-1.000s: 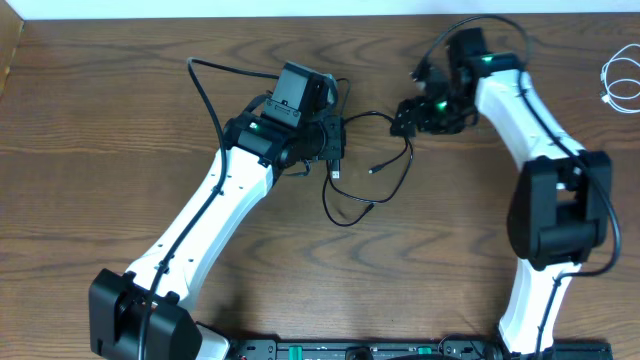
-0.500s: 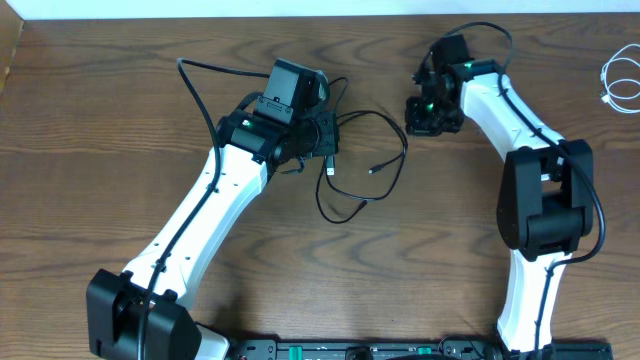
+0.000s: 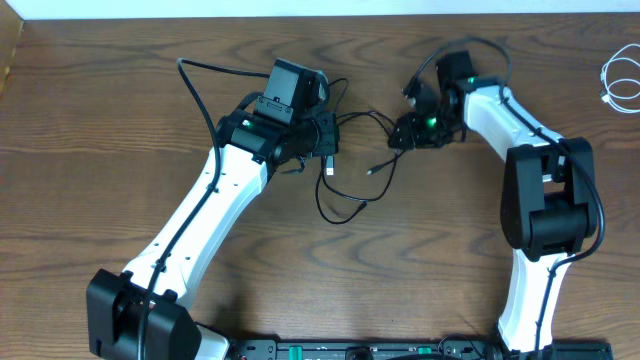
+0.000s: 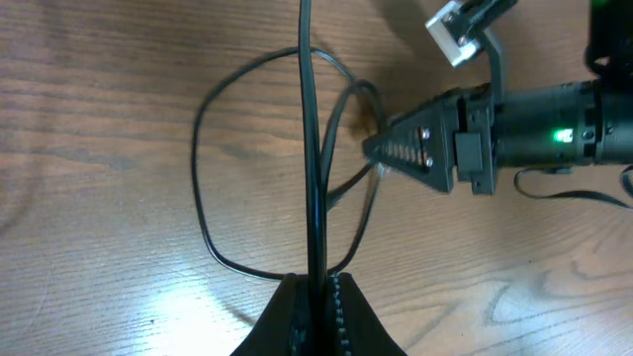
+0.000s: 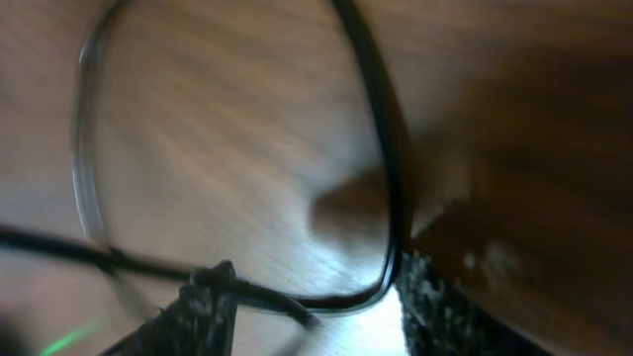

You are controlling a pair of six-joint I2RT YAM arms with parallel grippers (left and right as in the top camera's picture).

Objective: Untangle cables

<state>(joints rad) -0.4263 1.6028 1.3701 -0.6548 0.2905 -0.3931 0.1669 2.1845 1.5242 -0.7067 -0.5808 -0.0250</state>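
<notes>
A thin black cable (image 3: 338,221) lies in loose loops between the arms, with two small plug ends near the middle (image 3: 372,170). My left gripper (image 3: 329,141) is shut on one strand of it; in the left wrist view the strand (image 4: 309,148) runs straight up from the jaws (image 4: 316,297). My right gripper (image 3: 403,136) is open at the loop's right side, low over the table. In the right wrist view the black cable (image 5: 381,129) curves down between the open fingers (image 5: 312,297). A white cable (image 3: 620,80) lies coiled at the far right.
The right gripper's fingertips (image 4: 381,148) show in the left wrist view, pointing at the loop. Thicker black robot cables arc over each arm (image 3: 205,85). The table's back edge (image 3: 320,14) runs along the top.
The right gripper pulled back to the right, then came down and left to the cable loop, with the strand now between its fingers. The left arm shifted slightly left, then held still.
</notes>
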